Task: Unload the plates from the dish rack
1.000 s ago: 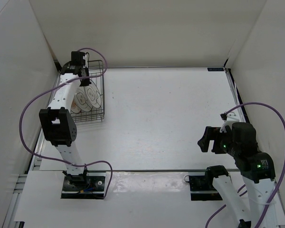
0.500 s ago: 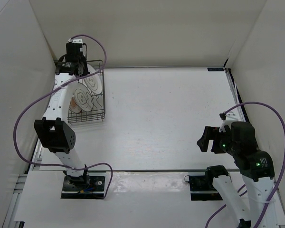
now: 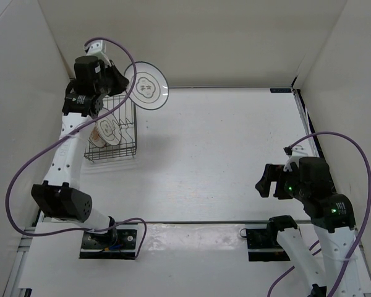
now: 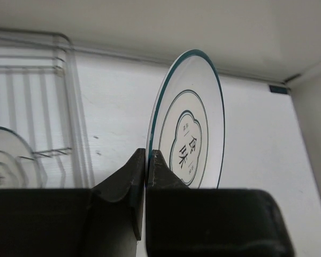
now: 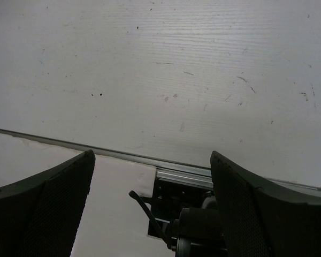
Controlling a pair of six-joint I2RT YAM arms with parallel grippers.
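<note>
While the left arm (image 3: 67, 143) stretches forward, its tool (image 4: 146, 156) pinches the white plate (image 4: 191, 134) (upright).

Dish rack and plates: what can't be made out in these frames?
- Racked plate: pattern too small in top view; left wrist view cuts it at the left edge.
- Held plate: lower rim hidden behind the left tool, left wrist view.
- Dish rack: far-left corner under the left arm, top view.
</note>
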